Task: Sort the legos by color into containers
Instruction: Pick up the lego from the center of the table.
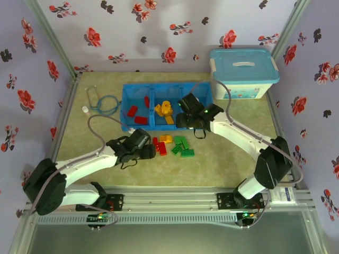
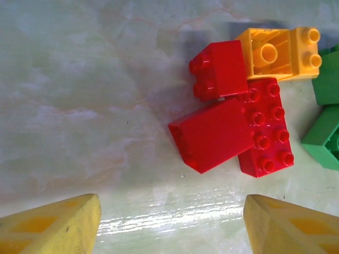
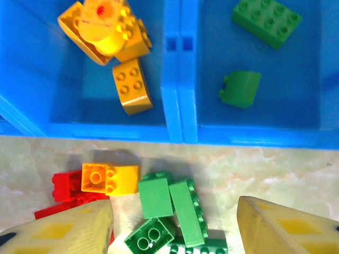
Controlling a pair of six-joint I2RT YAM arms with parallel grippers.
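Sorting midway. We note red bricks (image 1: 132,111), yellow bricks (image 3: 106,26), green bricks (image 3: 266,21) already in tray compartments (image 3: 180,106); mixed pile (image 1: 174,145) left on desk (image 1: 228,164). Left end effector (image 2: 172,203), right end effector (image 3: 175,206): released, empty.

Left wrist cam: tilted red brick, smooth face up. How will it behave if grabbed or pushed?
The tilted red brick looks like rigid moulded plastic, so probably stiff and light. Its glossy sides may slip in a shallow grip. It apparently leans on the flat red studded brick, so a push likely tips it or drags both.
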